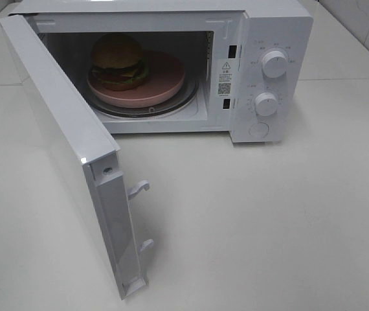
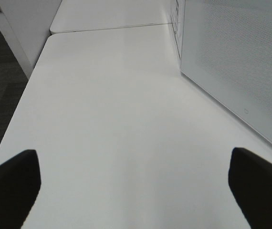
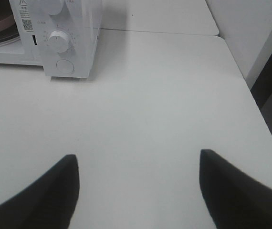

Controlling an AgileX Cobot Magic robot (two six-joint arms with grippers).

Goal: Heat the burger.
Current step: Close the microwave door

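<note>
We work on one white table (image 1: 268,227); a dark floor (image 2: 2,71) runs along its edge on the left arm's side.

One white microwave (image 1: 275,26) stands on the table, ahead of both grippers and well apart from them. Its door (image 1: 61,142) is swung fully open, and the door's perforated panel stands ahead of the left gripper (image 2: 132,155).

Inside the cavity, one pink plate (image 1: 165,81) rests on the glass turntable (image 1: 171,109). One burger (image 1: 118,61) sits on the plate, on the door-hinge side, far from either gripper.

The control panel, ahead of the right gripper (image 3: 138,155), carries two knobs, upper (image 1: 274,63) and lower (image 1: 266,103), and one round button (image 1: 258,130).

Both grippers are released, with their fingers spread above bare table and nothing between them.
</note>
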